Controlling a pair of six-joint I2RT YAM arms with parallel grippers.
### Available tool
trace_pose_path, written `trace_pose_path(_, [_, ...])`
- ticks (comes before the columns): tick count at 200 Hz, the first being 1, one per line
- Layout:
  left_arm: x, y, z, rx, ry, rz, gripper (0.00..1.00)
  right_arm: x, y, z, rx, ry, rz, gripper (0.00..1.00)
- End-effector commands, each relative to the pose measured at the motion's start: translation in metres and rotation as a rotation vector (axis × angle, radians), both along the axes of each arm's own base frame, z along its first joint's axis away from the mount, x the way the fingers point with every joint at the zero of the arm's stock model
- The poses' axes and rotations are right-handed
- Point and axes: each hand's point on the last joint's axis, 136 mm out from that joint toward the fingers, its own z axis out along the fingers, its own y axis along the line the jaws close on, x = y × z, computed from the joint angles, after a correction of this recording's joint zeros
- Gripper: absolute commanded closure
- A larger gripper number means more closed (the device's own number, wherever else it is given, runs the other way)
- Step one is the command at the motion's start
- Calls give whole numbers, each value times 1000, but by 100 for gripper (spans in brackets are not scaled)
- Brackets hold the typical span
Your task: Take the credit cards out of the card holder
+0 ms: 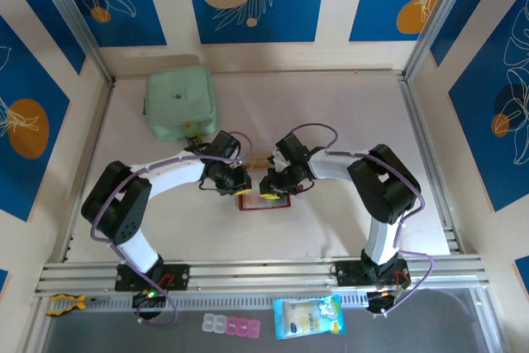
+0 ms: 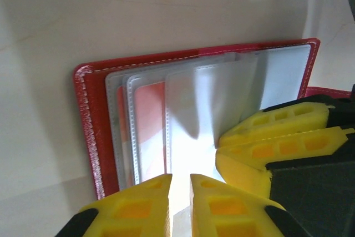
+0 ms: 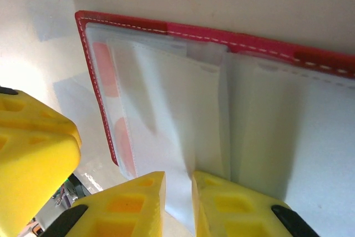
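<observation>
Both arms are bent in over the middle of the counter (image 1: pixel 339 113), and the card holder (image 1: pixel 266 202) lies open between them, red border up, clear pockets fanned out. The left wrist camera shows the left end effector (image 2: pixel 180 184) down at the near edge of the pockets, its yellow fingers narrow with only a slit between them. A pale sleeve runs into that slit, and I can't tell whether it's pinched. The right end effector (image 3: pixel 178 184) is the same: fingers close together at the pocket edge, grip unclear. A pinkish credit card (image 2: pixel 148 129) sits tucked inside a sleeve near the outer left edge. The pale green container (image 1: pixel 179 103) sits well apart at the far left
</observation>
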Motion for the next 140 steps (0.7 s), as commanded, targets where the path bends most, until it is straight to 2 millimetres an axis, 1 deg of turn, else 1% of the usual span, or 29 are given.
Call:
trace_pose_path(1, [4, -12, 3, -27, 5, -2, 81, -5, -1, 6, 46, 11, 12, 81])
trace_pose_path(33, [1, -11, -4, -8, 23, -2, 77, -5, -3, 4, 70, 23, 2, 82])
trace_pose_path(54, [-1, -11, -9, -1, 36, -3, 75, -5, -4, 2, 90, 33, -5, 82])
trace_pose_path(77, [-2, -13, -11, -1, 42, -3, 73, -6, -7, -1, 111, 50, -18, 82])
trace_pose_path(140, [-3, -19, -14, -13, 52, -6, 71, -5, -9, -3, 160, 71, -31, 82])
